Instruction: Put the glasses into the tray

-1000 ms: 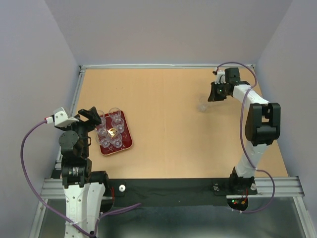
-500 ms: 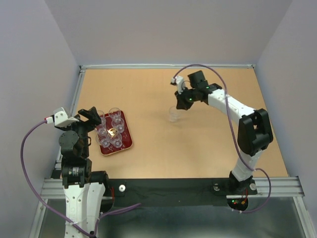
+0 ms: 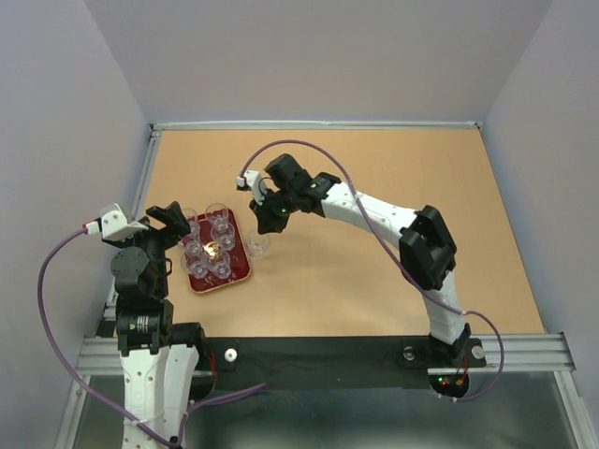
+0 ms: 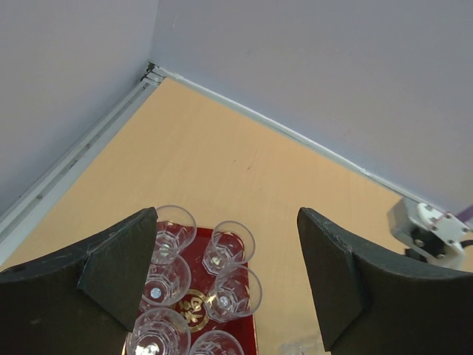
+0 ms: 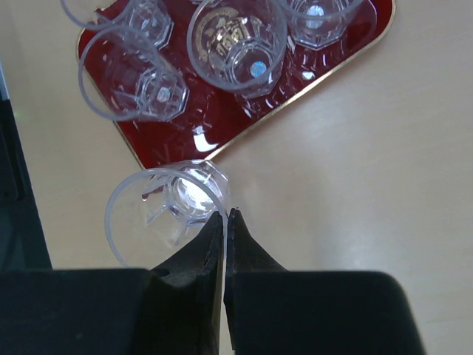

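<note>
The dark red tray (image 3: 241, 267) lies at the table's left side, with several clear glasses (image 3: 222, 230) standing upright on it. It also shows in the left wrist view (image 4: 244, 329) and the right wrist view (image 5: 222, 118). My right gripper (image 3: 266, 230) (image 5: 224, 214) is shut on the rim of one more glass (image 3: 257, 245) (image 5: 166, 211), holding it just beside the tray's right edge. My left gripper (image 3: 174, 217) (image 4: 225, 251) is open and empty above the tray's left side.
A metal rail (image 3: 145, 187) runs along the table's left edge and another along the far edge (image 3: 318, 124), with walls behind them. My right arm (image 3: 374, 215) stretches across the middle of the table. The black base bar (image 3: 318, 351) is at the near edge.
My right gripper has carried the glass from the far right of the table leftward to the tray's right edge. The left arm has not moved.
</note>
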